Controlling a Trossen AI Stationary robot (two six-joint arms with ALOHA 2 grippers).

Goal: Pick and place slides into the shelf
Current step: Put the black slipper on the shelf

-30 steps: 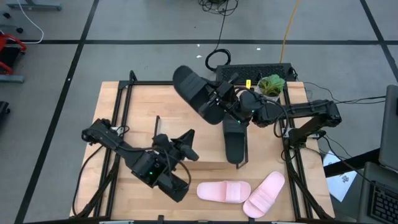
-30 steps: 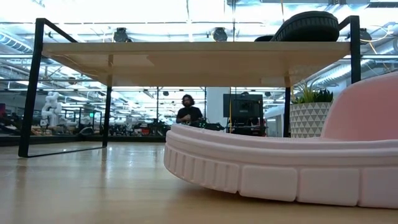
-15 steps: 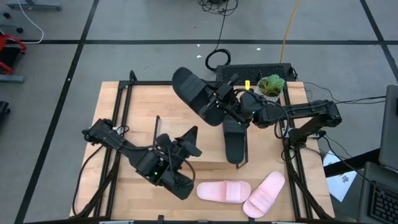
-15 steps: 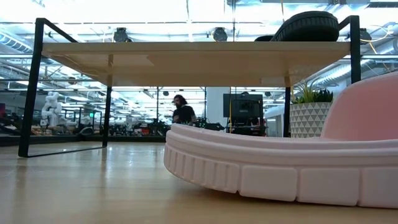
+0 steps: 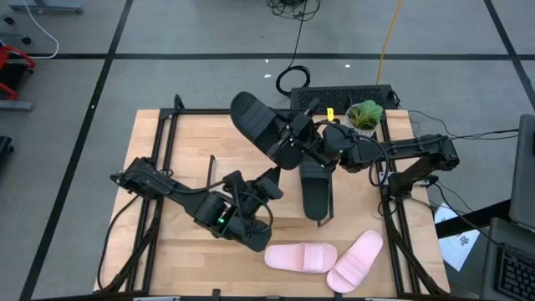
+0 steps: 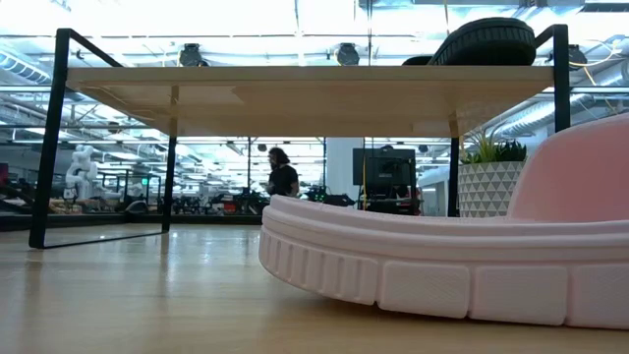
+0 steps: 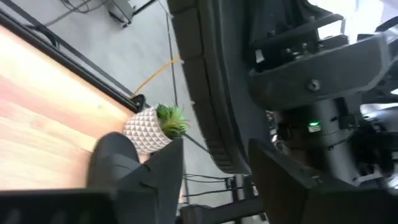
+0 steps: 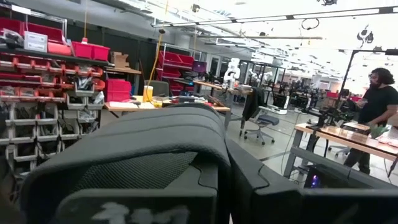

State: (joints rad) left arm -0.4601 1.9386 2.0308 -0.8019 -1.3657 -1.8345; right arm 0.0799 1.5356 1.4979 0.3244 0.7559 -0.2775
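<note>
High view, left to right. The left arm reaches from the left-centre of the frame toward the middle; the left gripper (image 5: pixel 269 186) hangs over the shelf (image 5: pixel 180 155), its fingers spread apart with nothing between them. In the left wrist view the two dark fingers (image 7: pixel 163 168) stand parted, and beyond them show the underside of a lifted black slide (image 7: pixel 205 93) and a small potted plant (image 7: pixel 155 127).

At upper centre of the high view, the lifted black slide (image 5: pixel 261 127) is tilted above the shelf's far edge, clamped at one end by the right gripper (image 5: pixel 299 144), whose arm enters from the right edge of the frame. The right wrist view shows that slide's strap (image 8: pixel 149 162) filling the lower left, with a workshop and a person (image 8: pixel 376 112) at the far right.

Just right of centre, the second black slide (image 5: pixel 316 188) lies flat on the shelf, pointing toward the frame's bottom. The potted plant (image 5: pixel 364 115) stands at the upper right corner of the table.

At lower centre and lower right, the two pink slides (image 5: pixel 302 257) (image 5: pixel 356 261) lie on the table (image 5: pixel 184 251), their ends nearly touching. In the low view one pink slide (image 6: pixel 442 265) fills the lower right, the shelf's board (image 6: pixel 295 93) spans the top, and a black slide (image 6: pixel 486 41) rests on it at upper right.
</note>
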